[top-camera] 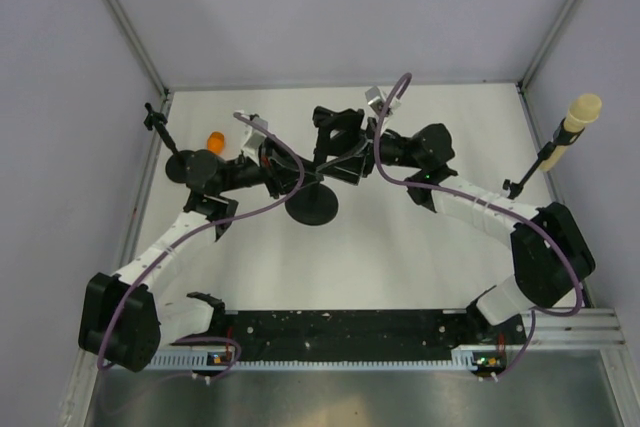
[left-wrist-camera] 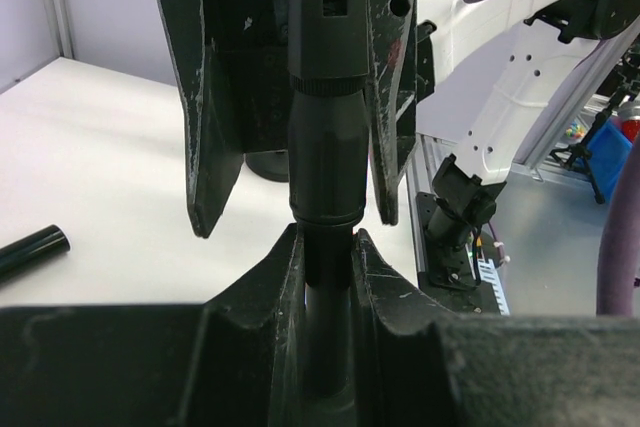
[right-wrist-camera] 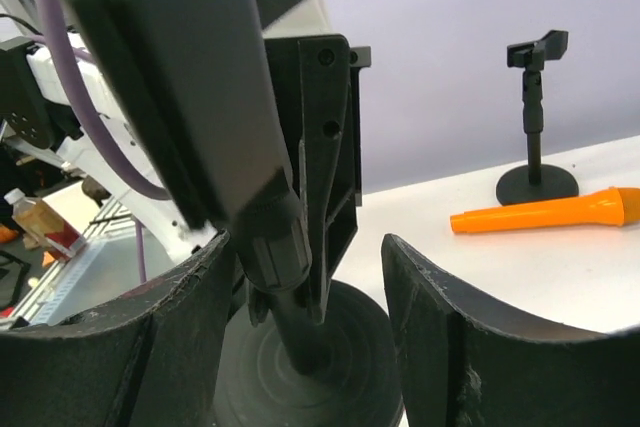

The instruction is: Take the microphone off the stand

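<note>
A black stand (top-camera: 312, 205) with a round base sits mid-table. My left gripper (top-camera: 297, 172) is shut on its thin pole (left-wrist-camera: 325, 277), the two fingers pressed against it from both sides. Above that grip the pole widens into a black sleeve (left-wrist-camera: 325, 162) with a ribbed collar (right-wrist-camera: 275, 242). From the collar a dark, blurred body (right-wrist-camera: 180, 77), the stand's own upper part, slants up and to the left. My right gripper (right-wrist-camera: 308, 247) stands open astride the sleeve. Its fingers (left-wrist-camera: 210, 147) flank the sleeve without clamping it, with clear room on one side.
An orange microphone (right-wrist-camera: 545, 212) lies on the table beside an empty stand (right-wrist-camera: 537, 137) at the back left. A cream microphone (top-camera: 578, 117) sits on a third stand at the right wall. Both arms crowd the centre.
</note>
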